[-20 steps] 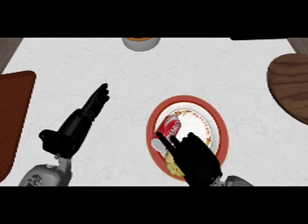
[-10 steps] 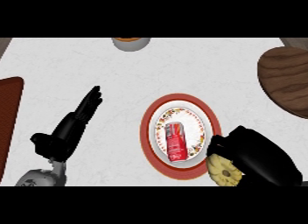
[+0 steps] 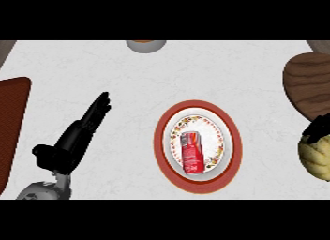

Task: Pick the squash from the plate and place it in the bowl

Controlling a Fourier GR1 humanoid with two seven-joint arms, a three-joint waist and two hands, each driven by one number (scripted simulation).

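Single head view, steeply down on counter [image 3: 126, 79].

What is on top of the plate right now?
A red can lies on the plate, on its flowery middle. What is under the can is hidden. The yellow squash is off the plate, at the right edge, with the right hand curled on it.

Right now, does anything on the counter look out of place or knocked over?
Only the red can: it lies on its side in the middle of the plate. Nothing is spilled. The squash is off the plate, in the right hand.
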